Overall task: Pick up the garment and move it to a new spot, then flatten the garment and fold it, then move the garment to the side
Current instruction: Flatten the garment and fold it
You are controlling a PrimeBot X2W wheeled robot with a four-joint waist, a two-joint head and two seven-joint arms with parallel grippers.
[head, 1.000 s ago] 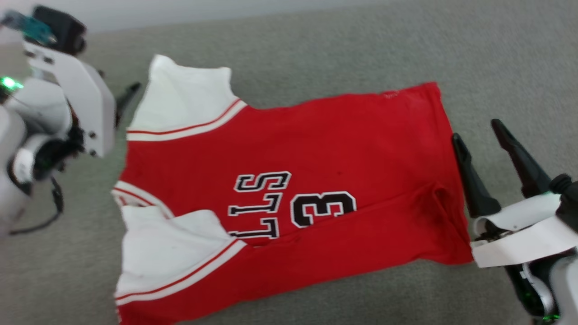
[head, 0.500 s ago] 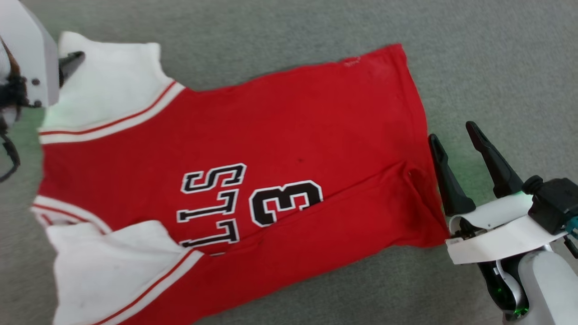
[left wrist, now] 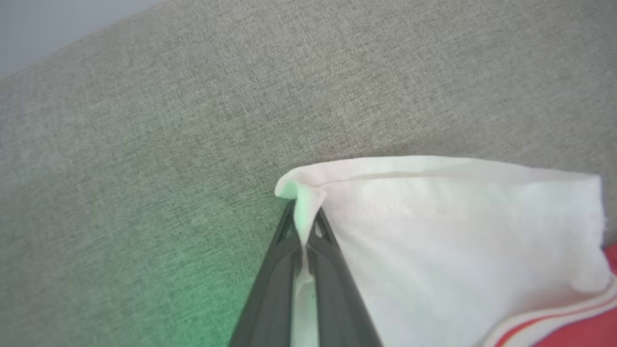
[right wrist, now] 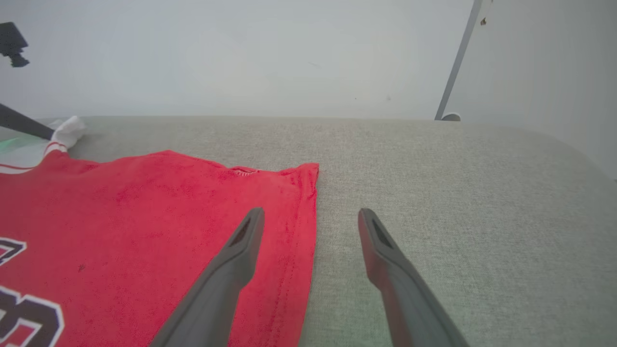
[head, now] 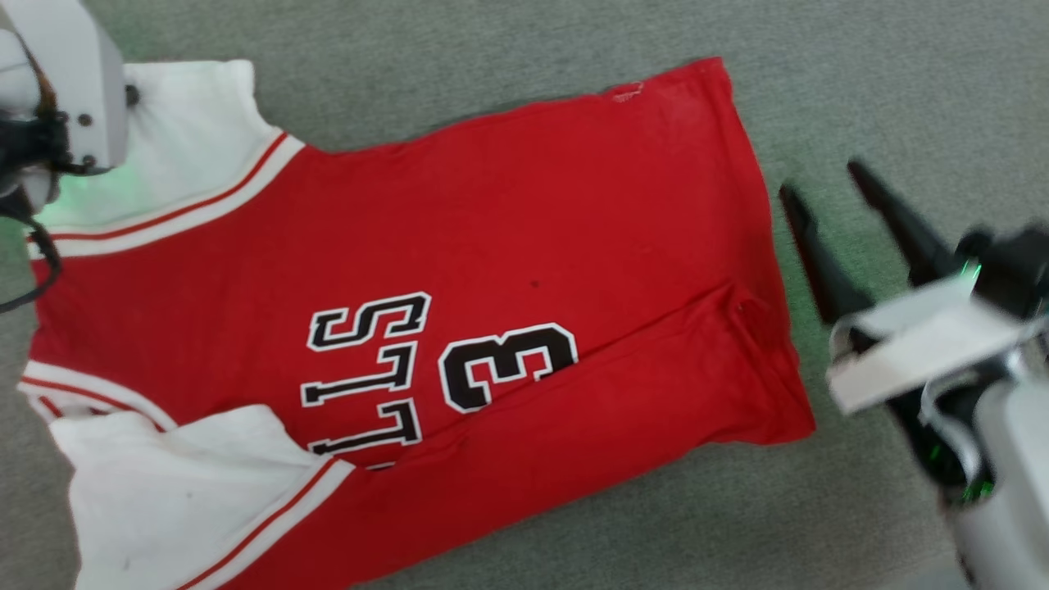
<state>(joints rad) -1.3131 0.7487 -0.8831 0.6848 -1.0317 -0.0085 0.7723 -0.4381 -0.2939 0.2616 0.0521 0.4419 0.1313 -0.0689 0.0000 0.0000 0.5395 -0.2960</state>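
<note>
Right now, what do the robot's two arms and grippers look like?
Each gripper has two long, dark, tapering fingers: the left gripper and the right gripper. Behind each sits a white plate; the left plate carries dark screws, with a thin black cable beside it. Green light glows near both wrists. The right forearm is pale grey.

Garment (head: 492, 246) spread flat on the surface (head: 860, 65), collar end left, hem right. The garment's far-left sleeve corner sits between the fingers of the left pincer (left wrist: 304, 226); the right pincer (head: 822, 182) stands just right of the hem.
</note>
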